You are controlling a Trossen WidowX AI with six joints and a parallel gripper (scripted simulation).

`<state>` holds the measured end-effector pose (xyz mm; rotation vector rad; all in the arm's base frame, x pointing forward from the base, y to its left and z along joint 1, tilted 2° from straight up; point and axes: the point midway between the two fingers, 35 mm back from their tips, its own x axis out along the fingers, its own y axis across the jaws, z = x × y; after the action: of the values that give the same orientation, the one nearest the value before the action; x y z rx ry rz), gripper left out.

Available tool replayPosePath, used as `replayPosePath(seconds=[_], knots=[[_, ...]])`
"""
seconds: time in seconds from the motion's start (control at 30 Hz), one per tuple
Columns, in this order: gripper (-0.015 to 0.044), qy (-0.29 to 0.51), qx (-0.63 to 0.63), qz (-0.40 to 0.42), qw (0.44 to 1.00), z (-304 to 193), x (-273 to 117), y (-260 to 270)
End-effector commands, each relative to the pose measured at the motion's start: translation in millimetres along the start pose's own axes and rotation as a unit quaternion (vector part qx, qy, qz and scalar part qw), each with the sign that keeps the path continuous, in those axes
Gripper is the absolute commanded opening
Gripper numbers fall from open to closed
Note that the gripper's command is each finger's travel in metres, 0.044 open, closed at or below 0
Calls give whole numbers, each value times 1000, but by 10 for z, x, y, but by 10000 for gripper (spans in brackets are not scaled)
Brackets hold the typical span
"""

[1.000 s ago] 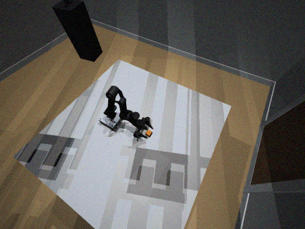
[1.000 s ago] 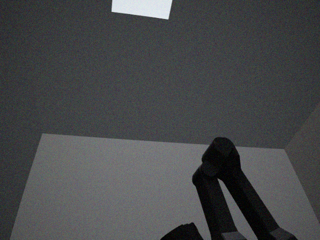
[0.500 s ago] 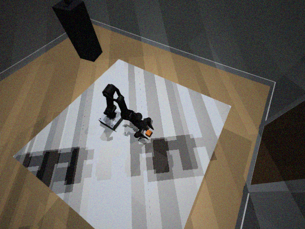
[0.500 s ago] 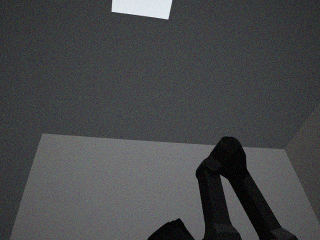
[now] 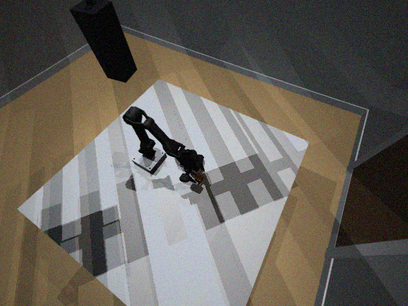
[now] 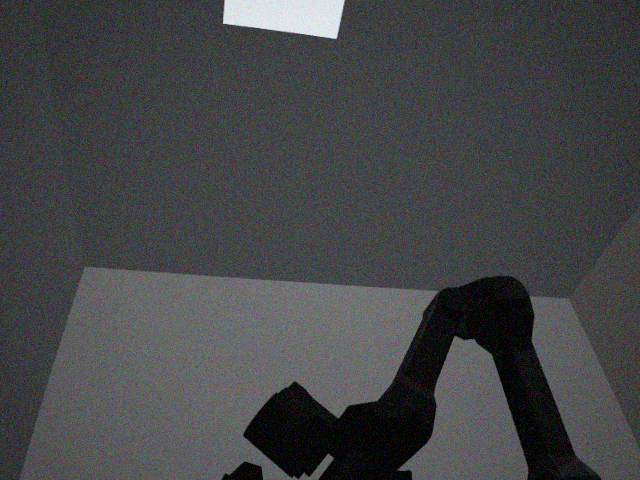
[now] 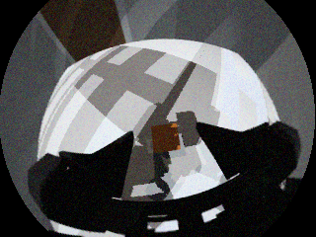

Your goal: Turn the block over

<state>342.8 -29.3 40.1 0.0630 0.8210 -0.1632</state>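
The small orange block (image 5: 199, 178) (image 7: 165, 138) sits on the white table (image 5: 184, 263) (image 7: 242, 79), mostly in shadow, with a few brighter orange patches along its right edge in the wrist view. I cannot tell which side carries the mark. My gripper (image 5: 196, 175) (image 7: 165, 129) is open, tilted down over the block. In the wrist view the block shows in the gap between the two fingertips, with space on both sides, and nothing is gripped. In the exterior view only dark upper arm parts show; the block and fingertips are out of view.
The arm's base plate (image 5: 151, 168) stands on the table behind the gripper. A tall black box (image 5: 107, 43) stands beyond the table's far corner, on the wooden floor (image 5: 283, 111). Striped and patchy shadows cross the table, and a dark shadow patch lies beside the block.
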Motion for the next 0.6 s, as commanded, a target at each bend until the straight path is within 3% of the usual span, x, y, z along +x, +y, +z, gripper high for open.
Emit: replayPosePath(seconds=[0.0,0.37,0.57], knots=[[440,83,10,5,996,67,-491,-19],[440,86,10,5,996,73,-489,-19],[440,176,7,5,984,256,-433,-12]])
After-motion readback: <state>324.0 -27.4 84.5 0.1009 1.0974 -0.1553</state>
